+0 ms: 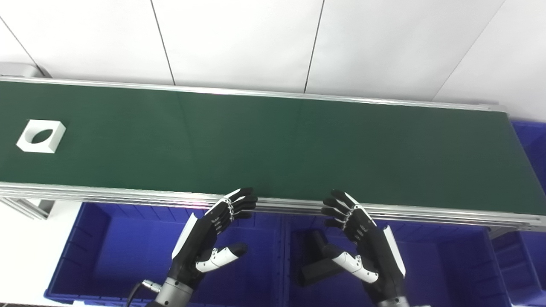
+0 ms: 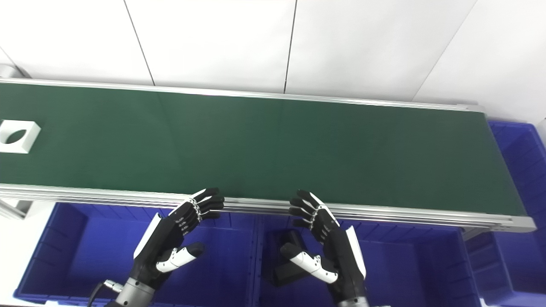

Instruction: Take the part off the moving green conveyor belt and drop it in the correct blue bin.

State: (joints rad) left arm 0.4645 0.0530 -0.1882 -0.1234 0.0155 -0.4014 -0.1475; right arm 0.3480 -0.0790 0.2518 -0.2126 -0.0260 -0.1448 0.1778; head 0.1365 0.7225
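Far off at the left end of the green conveyor belt (image 1: 273, 145), the white part (image 1: 41, 136), a square block with a round hole through it, is lying flat on the belt surface, well apart from both hands. Nearer the camera, the left hand (image 1: 209, 238) is hovering over the left blue bin (image 1: 85, 238) with fingers spread and thumb out, holding nothing, fingertips reaching up to the belt's near metal rail (image 1: 128, 196). Beside it, the right hand (image 1: 362, 238) is hanging likewise wide and empty over the middle blue bin (image 1: 448, 256), where a dark black part (image 1: 318, 262) is lying. Another blue bin (image 2: 520, 157) is sitting past the belt's right end.
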